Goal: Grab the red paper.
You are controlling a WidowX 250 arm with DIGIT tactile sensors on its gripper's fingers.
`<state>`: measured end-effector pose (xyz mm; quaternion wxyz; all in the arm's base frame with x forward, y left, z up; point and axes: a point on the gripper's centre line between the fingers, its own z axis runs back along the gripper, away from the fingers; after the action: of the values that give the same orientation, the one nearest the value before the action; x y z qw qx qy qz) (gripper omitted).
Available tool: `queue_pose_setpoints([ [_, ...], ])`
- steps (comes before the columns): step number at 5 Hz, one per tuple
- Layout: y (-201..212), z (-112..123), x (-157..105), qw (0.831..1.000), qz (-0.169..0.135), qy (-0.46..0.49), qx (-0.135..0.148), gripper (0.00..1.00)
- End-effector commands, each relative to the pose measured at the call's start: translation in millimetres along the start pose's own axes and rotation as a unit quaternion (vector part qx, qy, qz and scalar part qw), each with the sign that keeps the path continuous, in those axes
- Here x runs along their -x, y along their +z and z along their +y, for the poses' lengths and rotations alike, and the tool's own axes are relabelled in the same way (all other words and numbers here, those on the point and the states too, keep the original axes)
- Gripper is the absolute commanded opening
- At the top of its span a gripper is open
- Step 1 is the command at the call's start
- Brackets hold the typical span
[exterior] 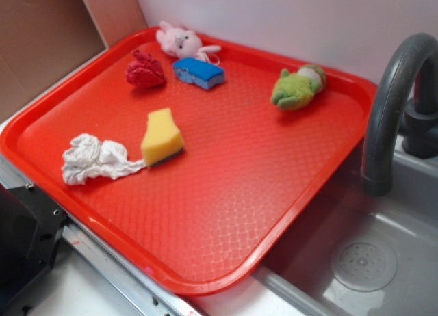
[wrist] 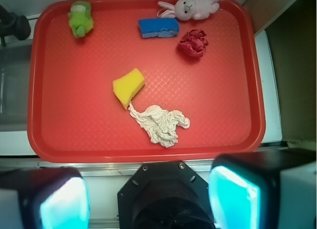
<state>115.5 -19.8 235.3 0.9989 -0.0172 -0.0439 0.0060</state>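
Claw [wrist: 148, 201] wide open, empty, hovering off the near edge of big red plastic tray [wrist: 148, 152]. Nearest on tray: crumpled white paper wad [wrist: 161, 122] touching wedge-shaped yellow sponge [wrist: 128, 86]. Further back: small crumpled dark red paper ball [wrist: 193, 42], free on all sides, just beside blue rectangular sponge [wrist: 158, 28]; pink plush bunny [wrist: 190, 7] behind. Green plush frog [wrist: 80, 18] at far corner. No readable writing. Grey sink [exterior: 383, 261] with dark faucet [exterior: 397, 104] beside tray.
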Motion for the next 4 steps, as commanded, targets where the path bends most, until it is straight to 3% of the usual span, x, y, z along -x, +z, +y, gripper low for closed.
queue_pose_setpoints([
  [1, 0, 0, 0, 1.000, 0.000, 0.000, 0.000, 1.00],
  [3, -24, 36, -27, 1.000, -0.022, 0.005, -0.014, 1.00],
  [4, -51, 58, -48, 0.995, -0.055, -0.087, 0.001, 1.00],
])
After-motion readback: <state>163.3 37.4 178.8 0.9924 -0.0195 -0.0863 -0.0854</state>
